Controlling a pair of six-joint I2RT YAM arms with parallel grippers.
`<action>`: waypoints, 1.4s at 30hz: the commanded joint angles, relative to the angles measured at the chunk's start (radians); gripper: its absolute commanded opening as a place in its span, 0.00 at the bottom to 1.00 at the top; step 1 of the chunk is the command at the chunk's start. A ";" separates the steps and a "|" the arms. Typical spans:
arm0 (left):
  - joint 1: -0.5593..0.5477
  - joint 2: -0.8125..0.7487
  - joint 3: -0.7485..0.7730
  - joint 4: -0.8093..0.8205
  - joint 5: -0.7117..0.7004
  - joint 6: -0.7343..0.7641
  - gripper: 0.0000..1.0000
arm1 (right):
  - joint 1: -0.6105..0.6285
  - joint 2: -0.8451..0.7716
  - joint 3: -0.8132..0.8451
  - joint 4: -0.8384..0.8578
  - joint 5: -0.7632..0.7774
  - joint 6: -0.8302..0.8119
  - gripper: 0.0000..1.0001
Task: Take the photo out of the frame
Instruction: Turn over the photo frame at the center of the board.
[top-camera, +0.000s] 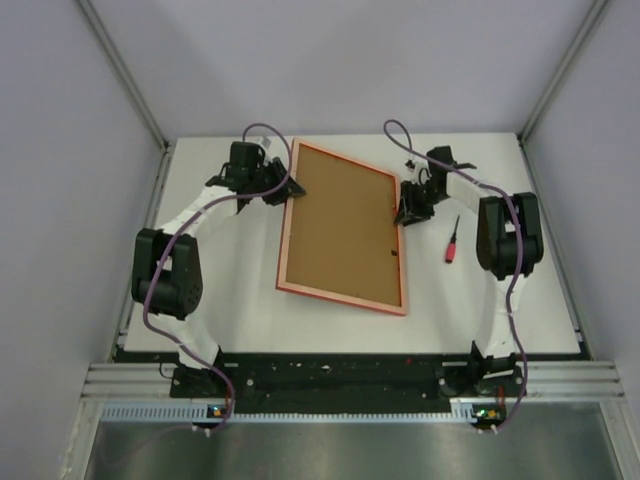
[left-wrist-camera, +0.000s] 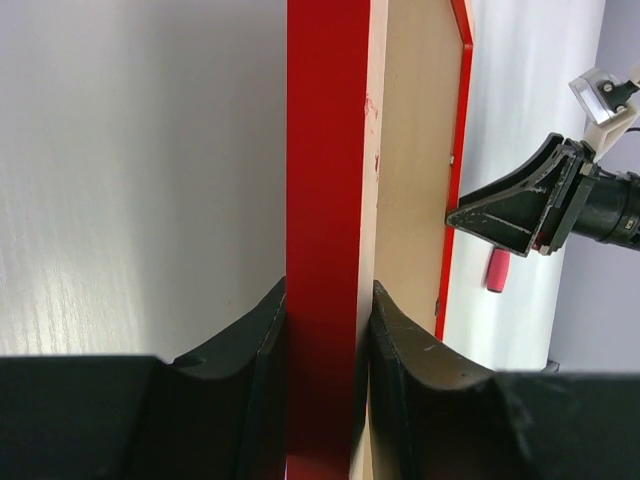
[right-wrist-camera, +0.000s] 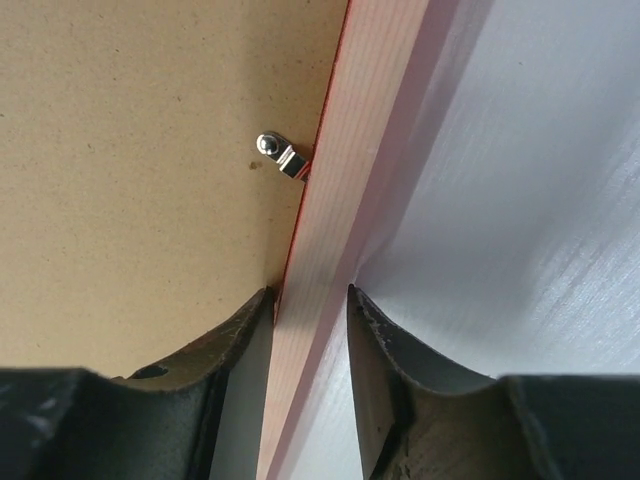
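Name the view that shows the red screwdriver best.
Top external: the whole screwdriver lies on the table right of the frame. Left wrist catches only its red handle end; right wrist shows none of it.

No readable text
Neither the plain brown board back of the thin red rectangular frame (top-camera: 340, 225) nor the small red-handled tool (top-camera: 451, 245) shows any legible lettering.

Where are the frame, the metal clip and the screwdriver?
frame (top-camera: 340, 232), top view, middle of its brown back.
metal clip (right-wrist-camera: 279, 156), right wrist view, its shiny body.
screwdriver (top-camera: 451, 250), top view, its red handle.
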 joint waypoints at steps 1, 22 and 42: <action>-0.002 0.032 -0.043 -0.122 -0.075 0.095 0.00 | 0.038 0.012 0.052 -0.013 0.039 -0.025 0.33; 0.004 0.156 -0.077 -0.105 -0.028 0.143 0.00 | 0.057 0.024 0.108 -0.072 0.145 -0.083 0.00; 0.055 0.297 -0.201 0.157 0.192 0.077 0.00 | 0.057 0.035 0.131 -0.100 0.160 -0.140 0.00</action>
